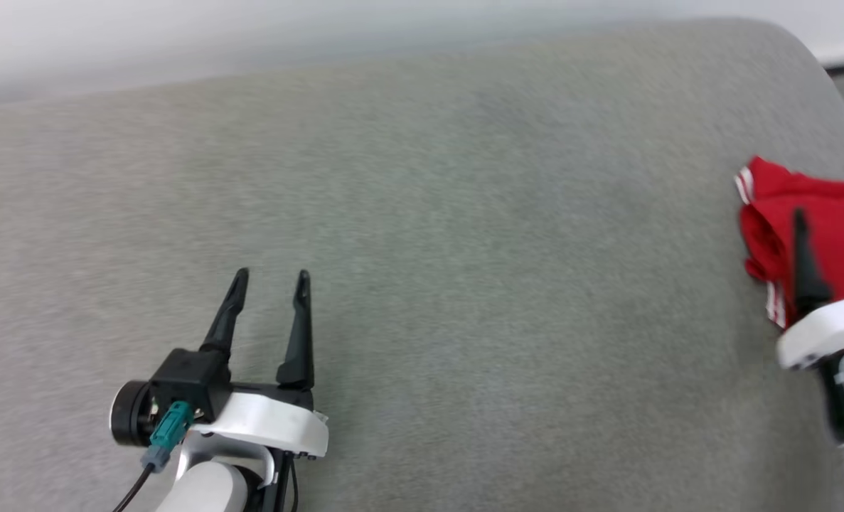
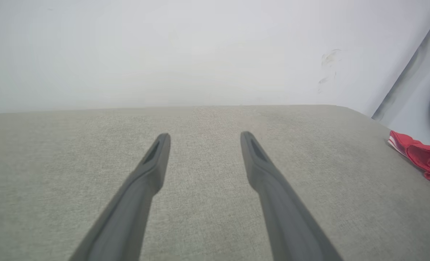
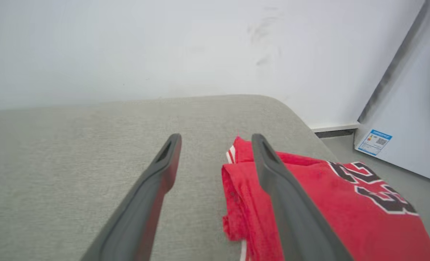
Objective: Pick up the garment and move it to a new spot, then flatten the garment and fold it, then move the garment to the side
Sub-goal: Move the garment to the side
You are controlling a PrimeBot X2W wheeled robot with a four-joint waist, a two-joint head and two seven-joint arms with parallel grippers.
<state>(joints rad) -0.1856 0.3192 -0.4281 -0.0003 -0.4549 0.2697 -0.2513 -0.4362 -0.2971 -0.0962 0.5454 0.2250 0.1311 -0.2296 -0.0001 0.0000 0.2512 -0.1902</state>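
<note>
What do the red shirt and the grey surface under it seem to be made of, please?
Shirt: thin soft fabric, probably synthetic knit, matte; it crumples into loose folds. Surface: grey woven upholstery-like cloth, matte; a fine weave shows, and the rounded corner suggests padding.

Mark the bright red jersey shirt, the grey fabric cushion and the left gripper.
Bright red jersey shirt [image 3: 321,192]: right wrist view, plain red cloth beside the numbers.
Grey fabric cushion [image 1: 464,213]: head view, bare middle.
Left gripper [image 1: 273,272]: head view, midway between fingertips.
</note>
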